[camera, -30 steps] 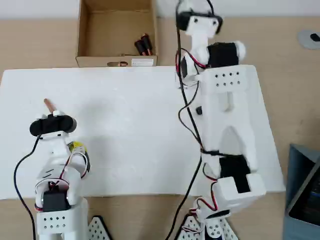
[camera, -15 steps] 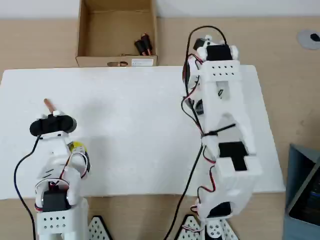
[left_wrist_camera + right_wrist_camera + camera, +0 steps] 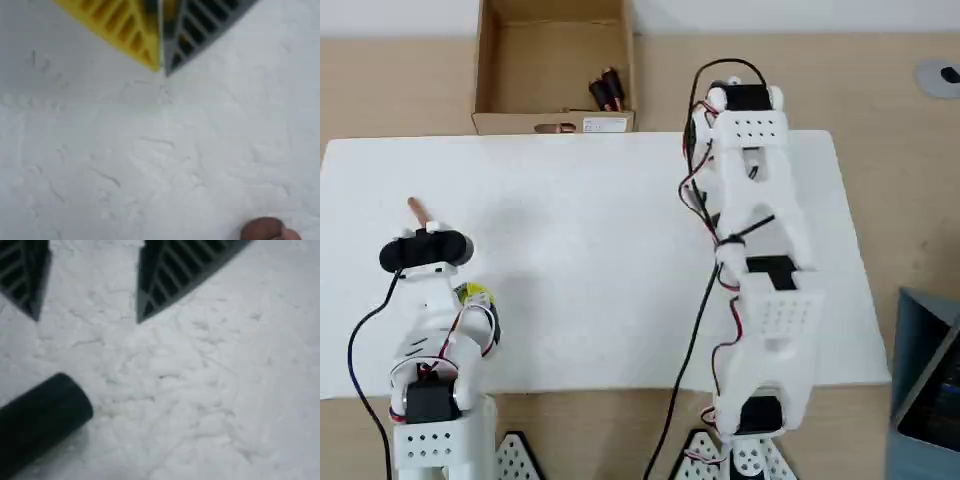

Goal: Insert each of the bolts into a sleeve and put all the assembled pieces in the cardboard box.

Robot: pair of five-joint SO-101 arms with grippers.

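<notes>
Near the left edge of the white mat [image 3: 580,260], the left gripper [image 3: 162,67] is closed tip to tip on nothing; a coppery bolt [image 3: 417,208] lies just beyond it. Over the mat's right side the right gripper [image 3: 89,315] stands spread and empty, a black sleeve [image 3: 40,415] lying beside it. Likely step — fetching this last pair; next, each needs grasping. Farther off, finished pieces [image 3: 605,92] lie in the cardboard box [image 3: 485,80].

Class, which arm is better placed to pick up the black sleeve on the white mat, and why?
Right. The right tool is open just over the mat with the black sleeve beside it; the left tool is shut, near the bolt.
</notes>
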